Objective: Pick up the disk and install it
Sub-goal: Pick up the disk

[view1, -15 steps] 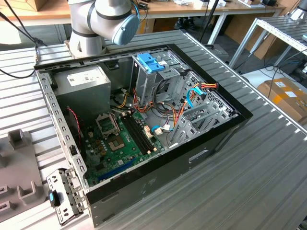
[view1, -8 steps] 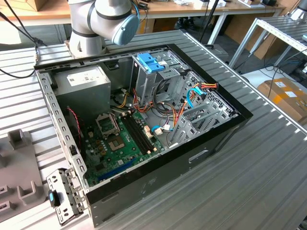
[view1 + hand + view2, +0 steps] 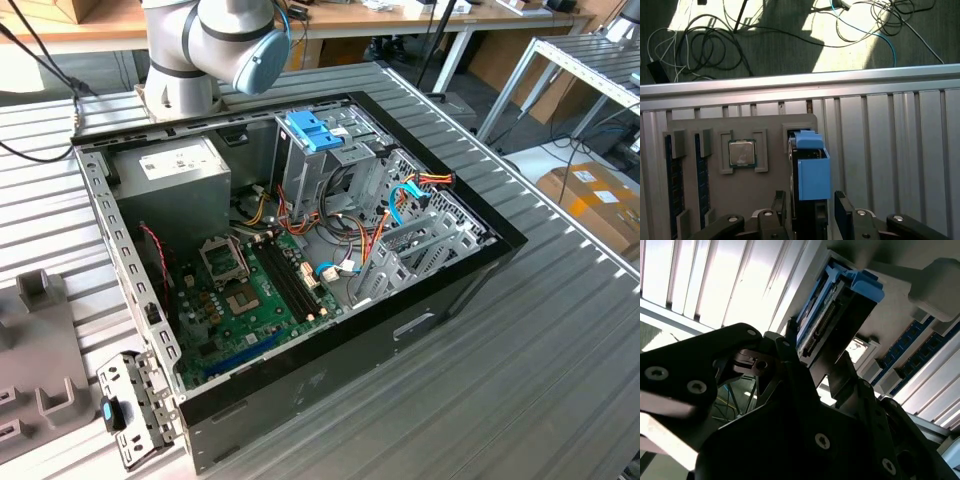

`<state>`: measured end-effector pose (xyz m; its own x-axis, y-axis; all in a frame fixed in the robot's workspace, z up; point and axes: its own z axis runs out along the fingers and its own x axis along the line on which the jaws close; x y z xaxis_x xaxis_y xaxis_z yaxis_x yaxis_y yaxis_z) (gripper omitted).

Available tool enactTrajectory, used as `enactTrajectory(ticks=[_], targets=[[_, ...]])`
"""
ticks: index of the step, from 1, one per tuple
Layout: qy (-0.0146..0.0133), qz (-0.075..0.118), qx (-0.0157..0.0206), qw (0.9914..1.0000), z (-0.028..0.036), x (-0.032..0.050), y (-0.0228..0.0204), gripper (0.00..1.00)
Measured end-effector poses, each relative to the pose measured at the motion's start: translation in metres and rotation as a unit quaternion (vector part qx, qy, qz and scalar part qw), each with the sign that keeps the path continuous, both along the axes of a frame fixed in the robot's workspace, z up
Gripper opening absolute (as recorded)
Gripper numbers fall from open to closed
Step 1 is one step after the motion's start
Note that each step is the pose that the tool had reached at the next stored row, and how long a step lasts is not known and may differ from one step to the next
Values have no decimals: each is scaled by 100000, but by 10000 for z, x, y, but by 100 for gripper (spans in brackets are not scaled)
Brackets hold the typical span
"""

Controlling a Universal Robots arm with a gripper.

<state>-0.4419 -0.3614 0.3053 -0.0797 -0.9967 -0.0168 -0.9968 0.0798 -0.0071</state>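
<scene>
In the first wrist view my gripper (image 3: 814, 212) has its two black fingers (image 3: 841, 212) on either side of the disk (image 3: 812, 170), not yet shut on it. The disk is a dark flat drive in a bright light-blue plastic carrier, standing on edge. Its far end lies over a slot of the grey fixture tray (image 3: 745, 195); I cannot tell whether it still rests in that slot. In the second wrist view the disk (image 3: 827, 322) shows its connector edge and blue carrier tab above my gripper (image 3: 815, 372).
The tray carries a processor chip (image 3: 742, 152) and memory sticks (image 3: 675, 175). Ribbed metal tabletop (image 3: 890, 150) surrounds it, and cables lie on the floor beyond. The open computer case (image 3: 300, 380) holds a drive cage with a blue latch (image 3: 315, 130), a power-supply box (image 3: 175, 175) and the motherboard (image 3: 250, 300).
</scene>
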Motion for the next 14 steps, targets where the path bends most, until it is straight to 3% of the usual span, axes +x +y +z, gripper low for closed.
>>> enactTrajectory(ticks=[8,10,14], targets=[[4,0,-4,100000,2,0,0,50],[7,3,-3,100000,2,0,0,37],[5,0,-3,100000,2,0,0,35]])
